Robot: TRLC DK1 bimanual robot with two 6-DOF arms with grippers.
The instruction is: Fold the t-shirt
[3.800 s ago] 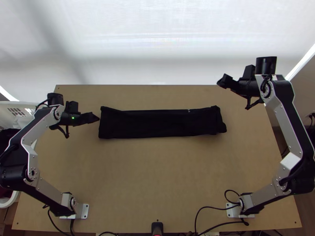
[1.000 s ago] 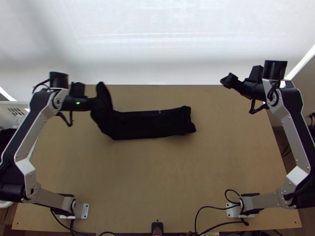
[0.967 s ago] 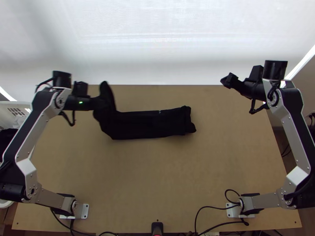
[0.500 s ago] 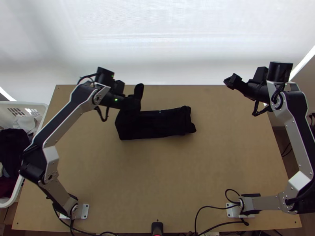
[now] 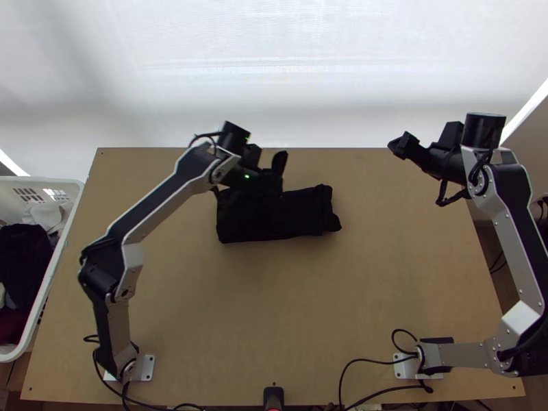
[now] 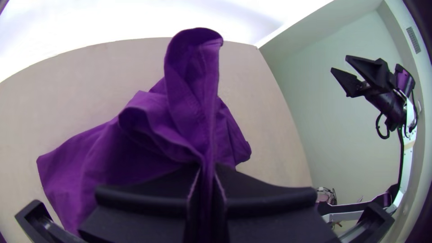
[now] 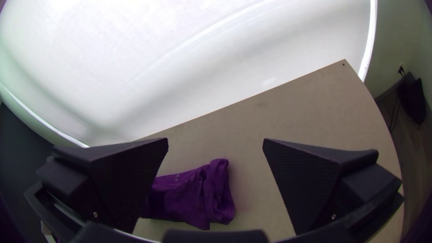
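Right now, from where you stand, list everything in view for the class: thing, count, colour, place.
t-shirt: one, black in the top view, on the table, far half
table: one, light wood, beneath the t-shirt
laundry basket: one, white, beyond the table's left edge
clothes: uncountable, dark, white and dark red, in the basket
backdrop: one, white, behind the table's far edge
cables: several, black, around the arm bases
small device: one, black, near edge, middle
arms: two, silver-grey and black, bases near left and right
left gripper: one, black, clamped on the t-shirt
right gripper: one, black, open, far right
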